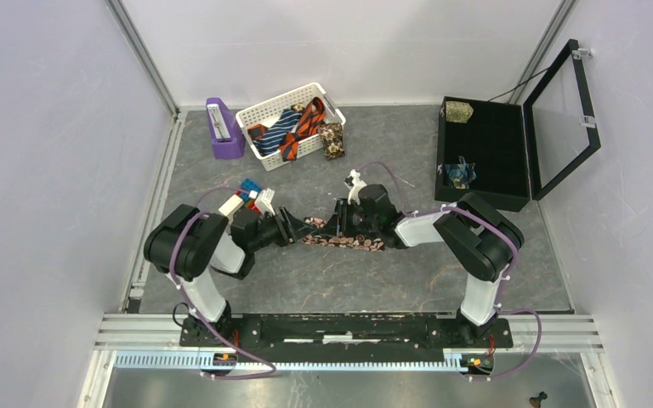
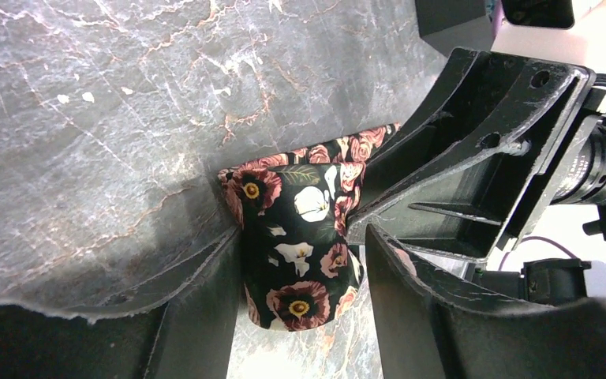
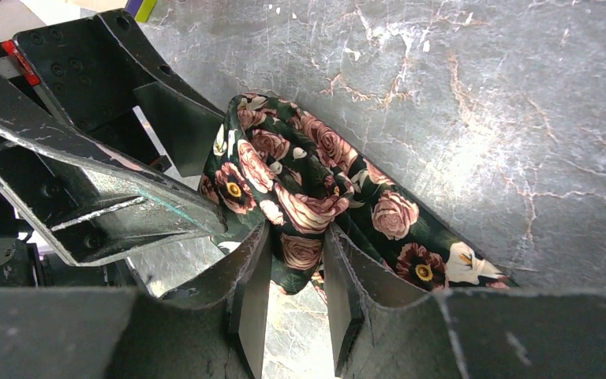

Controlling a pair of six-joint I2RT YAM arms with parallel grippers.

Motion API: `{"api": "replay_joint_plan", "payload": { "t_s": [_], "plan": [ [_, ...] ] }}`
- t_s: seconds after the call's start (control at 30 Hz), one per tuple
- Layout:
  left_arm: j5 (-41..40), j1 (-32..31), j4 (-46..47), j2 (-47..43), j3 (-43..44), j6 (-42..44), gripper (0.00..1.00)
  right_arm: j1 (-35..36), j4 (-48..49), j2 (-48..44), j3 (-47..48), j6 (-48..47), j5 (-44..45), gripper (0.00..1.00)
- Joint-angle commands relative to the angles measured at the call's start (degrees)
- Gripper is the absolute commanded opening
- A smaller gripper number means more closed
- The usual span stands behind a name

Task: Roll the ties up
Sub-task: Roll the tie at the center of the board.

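The dark floral tie (image 1: 344, 240) lies at the table's middle, between both grippers. My left gripper (image 1: 292, 227) is closing on one folded end of the tie (image 2: 296, 260), which stands between its fingers (image 2: 197, 316). My right gripper (image 1: 340, 223) is shut on a bunched fold of the same tie (image 3: 300, 197), and the tie's tail trails to the right (image 3: 426, 260). The navy-white striped tie (image 1: 276, 127) and orange-black striped tie (image 1: 308, 119) lie in a white basket (image 1: 276, 99). A tan floral tie (image 1: 332, 140) sits at its right side.
An open black case (image 1: 497, 170) at the back right holds an olive-gold roll (image 1: 457, 110) and a teal tie (image 1: 457, 172). Toy blocks (image 1: 251, 195) lie just behind the left arm. A purple holder (image 1: 224, 129) stands left of the basket.
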Motion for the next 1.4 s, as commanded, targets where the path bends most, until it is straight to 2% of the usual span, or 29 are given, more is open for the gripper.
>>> {"api": "replay_joint_plan", "payload": {
  "t_s": [0.0,0.13,0.23,0.33,0.47,0.57,0.73,0.93,1.1,1.37],
  "plan": [
    [4.18,-0.7,8.44,4.93,-1.1,-5.02,0.63,0.05,-2.73,2.06,-1.2,-2.36,2.36,0.35],
    [4.67,-0.67,13.41,8.15,-1.48,-6.71,0.52,0.02,-2.73,2.17,-1.25,-2.44,2.28,0.35],
    [4.97,-0.68,16.46,10.28,-1.56,-7.97,0.39,0.05,-2.73,2.11,-1.34,-2.56,2.32,0.35],
    [4.67,-0.68,17.26,10.21,-1.87,-8.31,0.29,0.03,-2.82,1.99,-1.33,-2.53,2.33,0.35],
    [3.65,-0.7,13.61,7.12,-1.93,-7.22,0.27,-0.07,-3.15,1.48,-1.17,-2.71,2.24,0.36],
    [1.11,-0.81,4.35,1.91,-1.66,-3.65,0.25,-0.12,-3.48,0.38,-1.16,-2.87,1.97,0.4],
    [-7.99,-2.44,-21.73,-10.95,1.4,5.58,0.23,-0.79,-5.22,-2.9,-0.81,-4.03,1.9,0.51],
    [-23.18,-6.85,-48.25,-22.74,7.26,13.14,0.23,-2.38,-6.51,-7.76,-1.41,-4.52,1.81,0.53],
    [-33.93,-11.21,-57.63,-25.1,10.96,13.79,0.23,-4.19,-7.19,-11.67,-2.86,-4.72,1.44,0.53],
    [-51.07,-21.09,-72.4,-21.46,20.89,16.71,0.23,-8.04,-7.3,-16.36,-6.87,-5.25,0.51,0.54]
  ]
}}
